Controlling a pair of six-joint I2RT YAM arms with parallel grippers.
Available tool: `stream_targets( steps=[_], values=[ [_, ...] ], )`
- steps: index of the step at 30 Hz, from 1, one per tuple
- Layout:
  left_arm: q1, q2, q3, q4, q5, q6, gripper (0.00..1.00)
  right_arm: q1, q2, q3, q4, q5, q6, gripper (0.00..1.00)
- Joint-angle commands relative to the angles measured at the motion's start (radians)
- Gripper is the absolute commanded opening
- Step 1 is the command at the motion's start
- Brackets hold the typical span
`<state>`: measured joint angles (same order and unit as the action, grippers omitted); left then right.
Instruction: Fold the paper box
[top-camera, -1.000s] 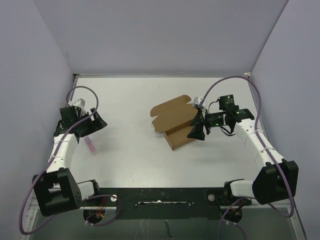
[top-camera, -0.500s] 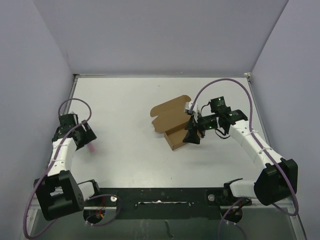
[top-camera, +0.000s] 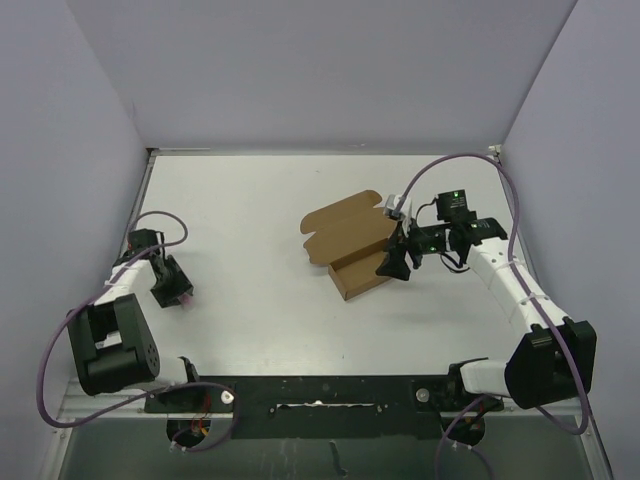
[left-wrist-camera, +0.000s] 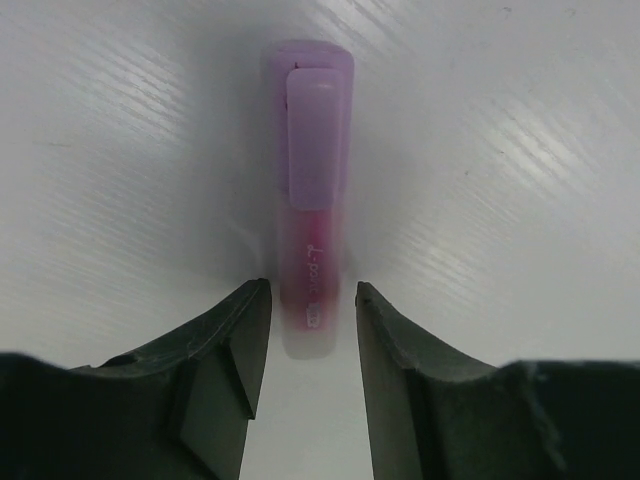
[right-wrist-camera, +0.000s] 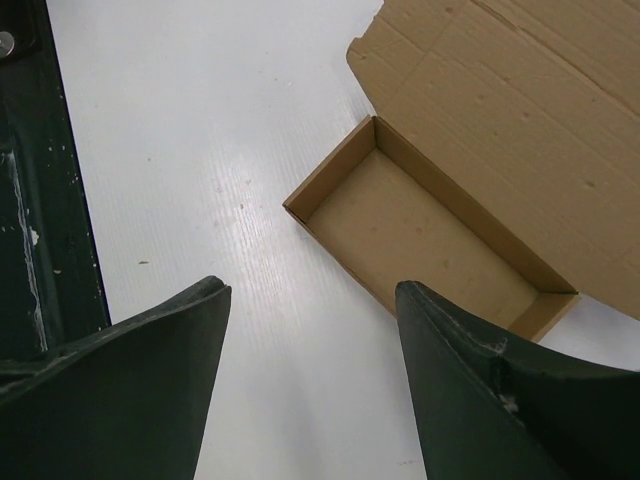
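Note:
The paper box (top-camera: 348, 246) is plain brown cardboard right of the table's middle, with a shallow open tray (right-wrist-camera: 430, 235) and its lid flap (right-wrist-camera: 520, 110) spread flat behind it. My right gripper (top-camera: 394, 267) hovers open at the tray's right end; in the right wrist view its jaws (right-wrist-camera: 310, 290) frame bare table just short of the tray's corner. My left gripper (top-camera: 170, 287) is far off at the table's left side, its jaws (left-wrist-camera: 312, 290) partly open astride the near end of a pink tube (left-wrist-camera: 314, 190) lying on the table, with thin gaps on both sides.
Purple-grey walls close in the white table (top-camera: 250, 210) on the left, back and right. A black rail (top-camera: 320, 392) with the arm bases runs along the near edge. The pink tube (top-camera: 184, 297) lies by the left edge.
My left arm has pulled back and down to the pink tube, and its jaws have narrowed around the tube's end. My right gripper shifted briefly left over the box, then returned.

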<state>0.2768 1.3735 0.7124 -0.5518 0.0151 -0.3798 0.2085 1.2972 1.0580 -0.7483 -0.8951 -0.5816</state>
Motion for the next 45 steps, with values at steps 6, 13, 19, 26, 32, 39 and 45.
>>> stream_targets(
  steps=[6, 13, 19, 26, 32, 39, 45],
  values=[
    [-0.006, 0.143, 0.119, -0.069, -0.097, -0.063, 0.38, -0.032, -0.018, -0.003, 0.037, -0.041, 0.016, 0.68],
    [-0.011, 0.144, 0.119, -0.065, -0.088, -0.064, 0.21, -0.038, -0.021, -0.001, 0.035, -0.044, 0.010, 0.68],
    [-0.030, 0.088, 0.130, -0.064, -0.059, -0.056, 0.10, -0.077, -0.029, -0.006, 0.028, -0.108, 0.010, 0.68],
    [-0.194, -0.209, 0.065, 0.075, 0.158, -0.063, 0.04, -0.171, -0.047, -0.034, 0.048, -0.208, 0.028, 0.69],
    [-0.377, -0.439, -0.069, 0.409, 0.360, -0.185, 0.00, -0.268, -0.019, -0.047, 0.050, -0.232, 0.009, 0.69],
    [-0.777, -0.338, -0.163, 0.857, 0.303, -0.159, 0.00, -0.381, -0.007, -0.049, 0.029, -0.236, -0.046, 0.69],
    [-1.013, -0.062, -0.034, 0.983, 0.237, 0.021, 0.00, -0.466, 0.016, -0.060, 0.037, -0.250, -0.053, 0.69]
  ],
)
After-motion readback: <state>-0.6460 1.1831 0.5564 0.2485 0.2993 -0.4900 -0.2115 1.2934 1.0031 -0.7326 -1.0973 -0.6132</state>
